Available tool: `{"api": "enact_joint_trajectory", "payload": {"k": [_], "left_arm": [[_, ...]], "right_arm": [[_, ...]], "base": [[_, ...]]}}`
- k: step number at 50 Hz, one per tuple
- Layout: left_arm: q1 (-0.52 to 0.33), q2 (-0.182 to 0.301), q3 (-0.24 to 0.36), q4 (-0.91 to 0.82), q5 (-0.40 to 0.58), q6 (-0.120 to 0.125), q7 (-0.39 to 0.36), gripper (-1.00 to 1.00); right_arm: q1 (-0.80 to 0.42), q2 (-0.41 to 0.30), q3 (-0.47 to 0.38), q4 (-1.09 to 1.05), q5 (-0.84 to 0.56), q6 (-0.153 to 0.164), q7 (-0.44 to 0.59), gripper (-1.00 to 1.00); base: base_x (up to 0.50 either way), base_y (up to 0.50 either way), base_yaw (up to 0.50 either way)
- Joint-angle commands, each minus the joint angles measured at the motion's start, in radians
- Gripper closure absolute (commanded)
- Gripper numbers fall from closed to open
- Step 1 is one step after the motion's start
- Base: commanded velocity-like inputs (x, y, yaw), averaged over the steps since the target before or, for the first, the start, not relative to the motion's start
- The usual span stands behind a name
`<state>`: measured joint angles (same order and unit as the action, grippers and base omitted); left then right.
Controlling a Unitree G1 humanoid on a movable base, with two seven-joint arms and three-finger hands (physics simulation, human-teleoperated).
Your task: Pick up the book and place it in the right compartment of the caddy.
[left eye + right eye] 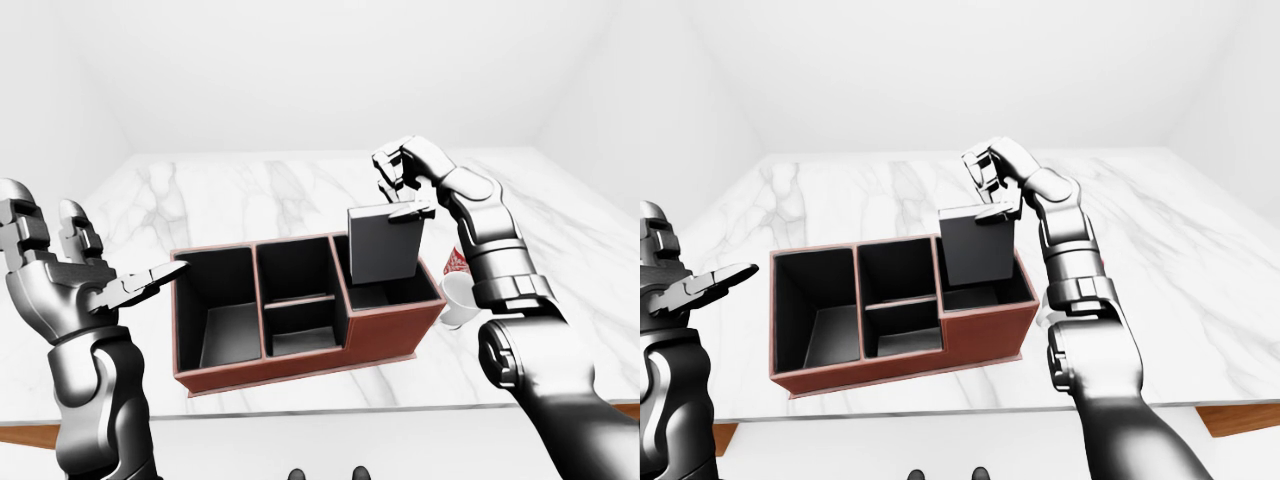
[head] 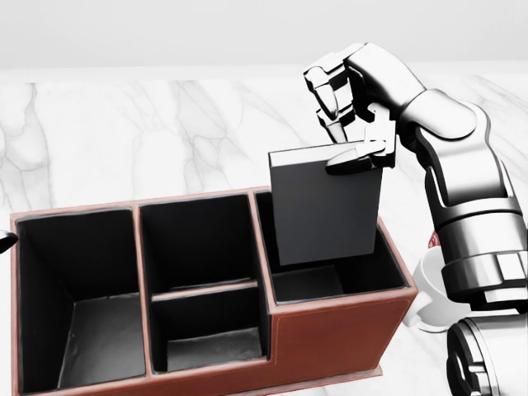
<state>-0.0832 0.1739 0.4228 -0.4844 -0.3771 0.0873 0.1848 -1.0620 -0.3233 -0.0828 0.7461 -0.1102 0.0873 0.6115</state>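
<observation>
Left hand point(image 1: 75, 270) at far left of the left-eye view, raised, thumb toward the caddy, fingers spread, released, grasping nothing, beside the caddy's left end and apart from it. Metallic grey segmented shell, glossy.

Caddy point(image 2: 330, 330): rectangular box, reddish-brown leather-look outside with a thin stitched rim, matte black lining inside. Sits on the white marble tabletop point(image 2: 124, 140), grey veins, smooth finish. Compartments left to right in head view: one tall left bin, a middle section split in two by a cross divider, then the right compartment point(image 2: 309, 285).

Book point(image 2: 326, 206): flat dark grey rectangle, plain matte cover, thin pale page edge along its top. Stands nearly upright, long axis vertical, slight tilt, cover facing the camera. Its lower edge is down inside the right compartment, below the rim; upper half sticks out above it.

Right hand point(image 2: 351, 124): clenched on the book's top right corner, thumb on the near face, other fingers behind. Chrome-like arm comes in from the right edge.

White mug point(image 2: 433, 301) just beside the caddy's right end, partly hidden by the arm; a red patterned patch shows behind it.
</observation>
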Motion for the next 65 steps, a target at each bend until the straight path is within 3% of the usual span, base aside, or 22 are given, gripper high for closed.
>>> {"api": "enact_joint_trajectory", "payload": {"k": [1, 65], "left_arm": [[0.001, -0.001, 0.000, -0.001, 0.001, 0.000, 0.000, -1.00], [0.001, -0.002, 0.000, -0.007, 0.001, 0.000, 0.001, -1.00]], "right_arm": [[0.014, 0.001, -0.021, 0.004, 0.008, 0.000, -0.008, 1.00], [0.059, 0.019, -0.022, 0.168, 0.037, 0.000, -0.035, 1.00]], "base": [[0.00, 0.00, 0.00], [0.00, 0.00, 0.00]]}}
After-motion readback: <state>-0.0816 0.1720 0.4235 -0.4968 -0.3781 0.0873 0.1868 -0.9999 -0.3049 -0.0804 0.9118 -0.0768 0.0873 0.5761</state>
